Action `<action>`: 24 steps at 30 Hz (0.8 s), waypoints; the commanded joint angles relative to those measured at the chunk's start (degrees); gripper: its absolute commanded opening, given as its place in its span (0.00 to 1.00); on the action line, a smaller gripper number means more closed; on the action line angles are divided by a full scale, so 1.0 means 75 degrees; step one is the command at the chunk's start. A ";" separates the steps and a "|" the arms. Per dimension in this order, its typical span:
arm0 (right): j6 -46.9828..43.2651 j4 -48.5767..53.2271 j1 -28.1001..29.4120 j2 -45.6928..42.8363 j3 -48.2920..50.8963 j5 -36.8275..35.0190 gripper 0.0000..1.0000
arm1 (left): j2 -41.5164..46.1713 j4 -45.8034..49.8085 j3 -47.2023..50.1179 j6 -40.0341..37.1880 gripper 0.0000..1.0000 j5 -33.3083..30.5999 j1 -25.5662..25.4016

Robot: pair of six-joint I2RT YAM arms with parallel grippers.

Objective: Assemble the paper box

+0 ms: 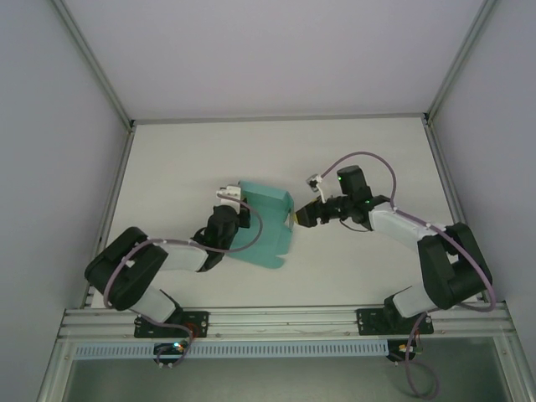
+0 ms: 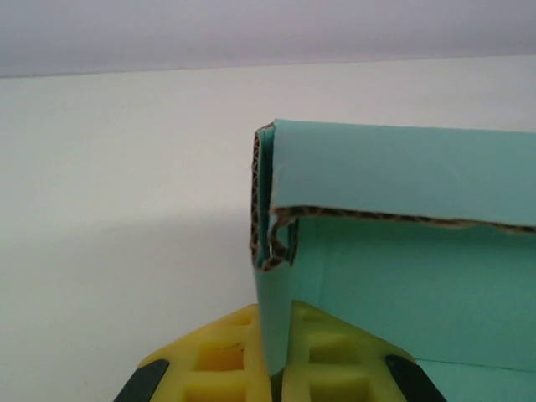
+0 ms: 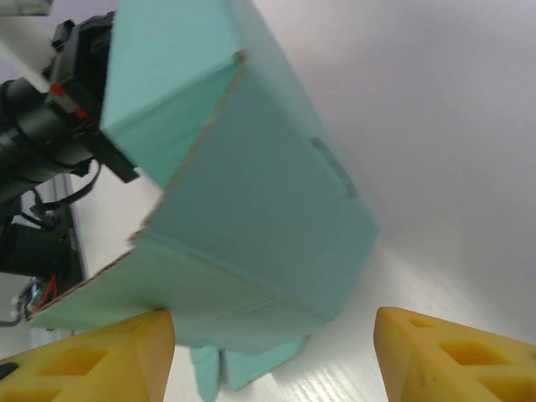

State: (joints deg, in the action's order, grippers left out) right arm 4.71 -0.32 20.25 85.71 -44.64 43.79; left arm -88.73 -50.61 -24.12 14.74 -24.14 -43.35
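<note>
The paper box (image 1: 266, 224) is teal-green card, partly folded, in the middle of the white table. My left gripper (image 1: 242, 214) is at its left side. In the left wrist view the yellow fingers (image 2: 222, 356) are shut on an upright wall of the paper box (image 2: 402, 251), whose corrugated edge and top flap show above them. My right gripper (image 1: 296, 216) hovers at the box's right edge. In the right wrist view the right gripper (image 3: 270, 360) stands open, its yellow fingertips (image 3: 456, 352) wide apart, with the tilted paper box (image 3: 251, 209) just beyond them and the left fingertip at its lower edge.
The white table (image 1: 360, 159) has bare surface behind and to the right of the box. Grey enclosure walls stand on three sides. An aluminium rail (image 1: 285, 321) carrying both arm bases runs along the near edge. The left arm's dark wrist (image 3: 50, 126) appears at the left side of the box.
</note>
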 commanded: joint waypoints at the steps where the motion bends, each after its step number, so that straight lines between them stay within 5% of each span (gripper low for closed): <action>1: 0.0164 -0.0544 0.0255 0.0355 0.0136 0.0285 0.59 | -0.0495 -0.0798 0.0143 -0.0181 0.00 -0.0398 -0.0190; 15: 0.0292 -0.1805 0.1185 0.1310 0.0082 -0.2316 0.45 | -0.1507 -0.1590 0.0339 -0.0121 0.00 0.0064 -0.0208; 21: 0.0911 -0.2411 0.1625 0.1300 0.0200 -0.5227 0.44 | -0.1736 -0.1780 0.0308 -0.0292 0.00 -0.0033 -0.0375; 24: 0.1238 -0.2914 0.1636 0.1376 0.0347 -0.5781 0.44 | -0.1739 -0.1679 0.0252 -0.0330 0.00 -0.0036 -0.0402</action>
State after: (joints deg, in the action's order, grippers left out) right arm 10.59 -15.94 32.45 95.13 -42.87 11.18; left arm -100.68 -63.86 -22.15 13.65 -25.78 -45.32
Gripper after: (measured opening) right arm 0.443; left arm 0.063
